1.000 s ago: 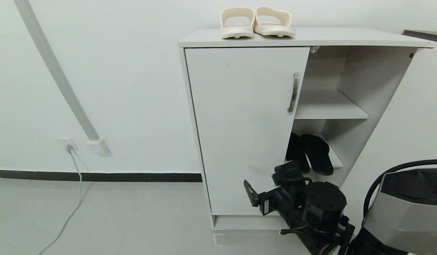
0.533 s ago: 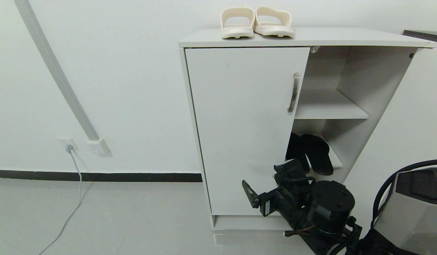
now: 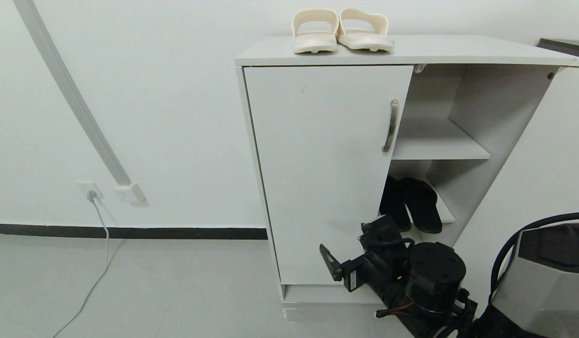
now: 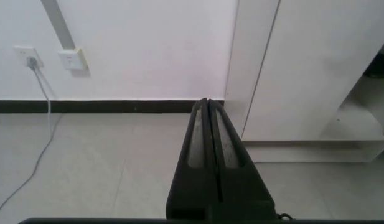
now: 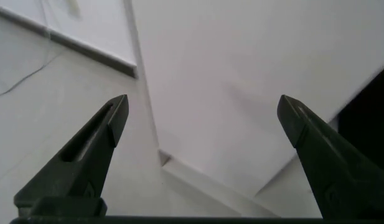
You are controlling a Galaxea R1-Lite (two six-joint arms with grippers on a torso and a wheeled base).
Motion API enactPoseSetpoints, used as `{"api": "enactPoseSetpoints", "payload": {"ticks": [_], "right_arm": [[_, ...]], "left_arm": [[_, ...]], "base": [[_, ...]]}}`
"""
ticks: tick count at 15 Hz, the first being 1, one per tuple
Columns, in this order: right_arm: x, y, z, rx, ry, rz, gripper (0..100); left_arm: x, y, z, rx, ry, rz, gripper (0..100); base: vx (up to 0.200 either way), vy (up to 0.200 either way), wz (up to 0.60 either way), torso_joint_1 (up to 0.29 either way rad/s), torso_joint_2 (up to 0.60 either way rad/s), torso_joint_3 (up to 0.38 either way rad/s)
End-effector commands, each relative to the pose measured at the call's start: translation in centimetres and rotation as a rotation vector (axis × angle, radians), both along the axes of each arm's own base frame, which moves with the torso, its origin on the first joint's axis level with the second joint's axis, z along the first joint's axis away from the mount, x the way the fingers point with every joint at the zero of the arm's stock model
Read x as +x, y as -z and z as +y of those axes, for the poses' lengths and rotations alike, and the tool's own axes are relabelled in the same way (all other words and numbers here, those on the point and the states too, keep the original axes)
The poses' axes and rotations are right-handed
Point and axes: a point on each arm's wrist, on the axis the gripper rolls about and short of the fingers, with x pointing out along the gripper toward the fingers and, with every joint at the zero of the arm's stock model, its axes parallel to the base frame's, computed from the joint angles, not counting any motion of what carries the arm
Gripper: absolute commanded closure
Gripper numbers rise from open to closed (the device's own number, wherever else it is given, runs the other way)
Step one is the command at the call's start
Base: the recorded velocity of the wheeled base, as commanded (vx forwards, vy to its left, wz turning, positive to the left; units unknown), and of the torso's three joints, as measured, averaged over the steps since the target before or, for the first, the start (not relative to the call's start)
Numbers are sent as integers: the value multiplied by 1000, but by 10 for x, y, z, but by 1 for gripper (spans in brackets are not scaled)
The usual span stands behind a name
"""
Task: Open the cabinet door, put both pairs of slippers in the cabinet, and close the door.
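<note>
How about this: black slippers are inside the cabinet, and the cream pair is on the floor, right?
Not quite. The black slippers are inside the cabinet, but the cream pair sits on the cabinet's top, not the floor, as the head view shows.

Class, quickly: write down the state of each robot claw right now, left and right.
Left claw, black: closed, holding nothing.
Right claw, black: open, holding nothing.

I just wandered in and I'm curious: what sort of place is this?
Probably a home-style entryway, possibly a mock-up: a white shoe cabinet with black slippers inside, cream slippers on top, and a wall socket nearby.
</note>
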Motion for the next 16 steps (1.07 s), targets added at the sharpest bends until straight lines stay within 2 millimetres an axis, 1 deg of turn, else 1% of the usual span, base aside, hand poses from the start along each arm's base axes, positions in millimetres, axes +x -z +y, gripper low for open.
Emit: {"api": "enactPoseSetpoints", "payload": {"ticks": [1,7,16], "right_arm": [[-1,0,2,2,-7,-3,0],[-1,1,2,0,-8,-1,0],[-1,5,2,-10,-8,8,0]], "left_arm": [[0,0,0,0,2,-1,100],[0,0,0,0,1,-1,100],[0,0,0,0,1,-1,100]], "base": [[0,0,0,56,-500,-349],[0,0,0,86,-469,-349],[0,0,0,163,-477,-319]]}}
